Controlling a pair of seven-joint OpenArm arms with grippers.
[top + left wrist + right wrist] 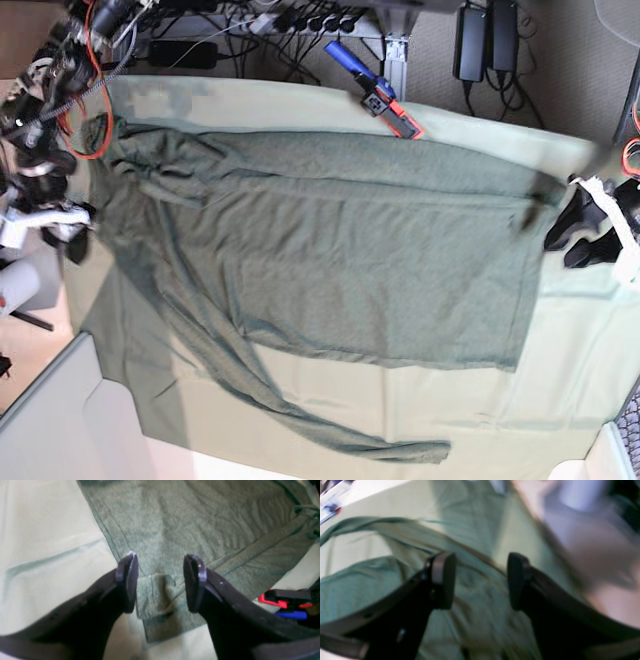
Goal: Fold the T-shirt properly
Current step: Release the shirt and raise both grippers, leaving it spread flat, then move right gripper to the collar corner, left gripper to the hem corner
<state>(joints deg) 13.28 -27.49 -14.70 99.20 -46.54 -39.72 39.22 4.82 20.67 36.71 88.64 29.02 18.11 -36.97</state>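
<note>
The T-shirt [330, 260], dark heathered olive green, lies spread and wrinkled across the table cloth [560, 400], with one long sleeve [300, 410] trailing toward the near edge. In the left wrist view my left gripper [161, 580] is open over a folded-over corner of the T-shirt [160, 592], its fingers [128, 580] apart with fabric between them. In the base view that gripper [578, 232] sits at the shirt's right edge. My right gripper [480, 580] is open above rumpled T-shirt [475, 610] fabric. That view is blurred.
A red and blue clamp [375, 90] lies at the far edge of the table, also seen in the left wrist view as a clamp [285, 602] to the right. Cables and power bricks [480, 40] lie behind the table. A pale panel [60, 420] stands at the near left.
</note>
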